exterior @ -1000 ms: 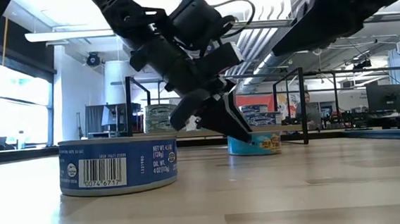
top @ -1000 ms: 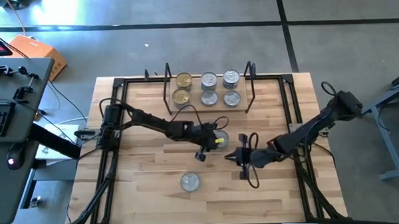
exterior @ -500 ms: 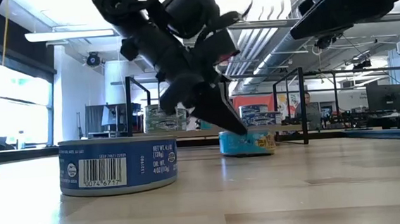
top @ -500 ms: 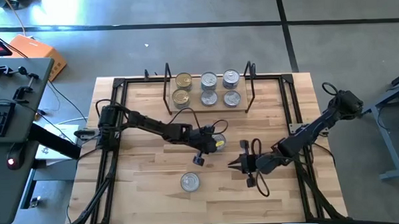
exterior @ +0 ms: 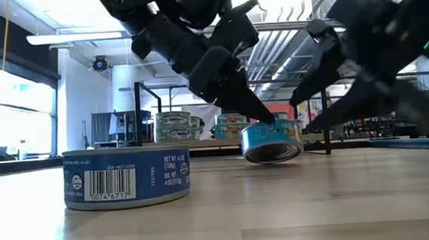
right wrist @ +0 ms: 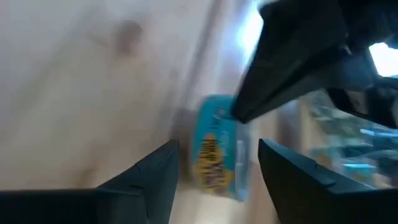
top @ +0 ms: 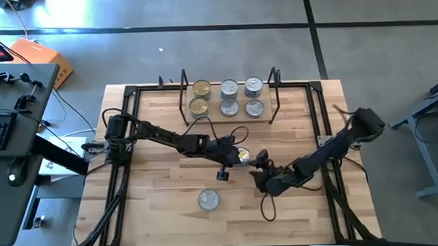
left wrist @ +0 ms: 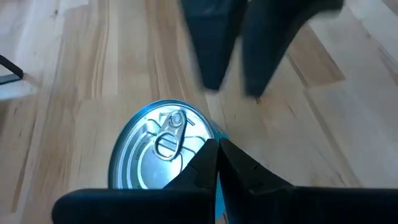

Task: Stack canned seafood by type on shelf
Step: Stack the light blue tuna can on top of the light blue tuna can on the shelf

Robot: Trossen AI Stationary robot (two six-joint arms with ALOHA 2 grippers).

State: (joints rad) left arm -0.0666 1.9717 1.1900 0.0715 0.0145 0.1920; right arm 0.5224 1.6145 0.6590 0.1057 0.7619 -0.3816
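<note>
A teal-labelled tin of canned seafood (exterior: 273, 141) with a silver pull-tab lid (left wrist: 161, 146) is at mid table, tilted. My left gripper (left wrist: 216, 148) is shut at its rim. My right gripper (right wrist: 217, 165) stands open just to the tin's right (top: 258, 165), with its fingers on either side of the tin's wall and apart from it. A blue-labelled tin (exterior: 128, 177) stands flat on the table nearer the front edge. The shelf (top: 215, 98) at the far side carries two gold-lidded tins (top: 200, 97) and several silver-lidded ones (top: 241, 97). My left gripper pinches the tin's top rim (left wrist: 208, 140) between its two shut fingertips, on the side toward the front edge. The fingers slant down from the table's left. The tin is tilted with that side raised and its underside (exterior: 266, 156) showing. I cannot tell whether its low edge touches the table.
A black frame (top: 318, 134) borders the tabletop. The shelf's wire uprights (top: 275, 95) stand at each end of the plank. Bare wood lies along the front and right of the table.
My left gripper has risen a little and rolled, and the teal tin, flat on the table before, is now tipped up at the gripped side. My right gripper has dropped toward the table, rolled, and moved in toward the tin from the right.
</note>
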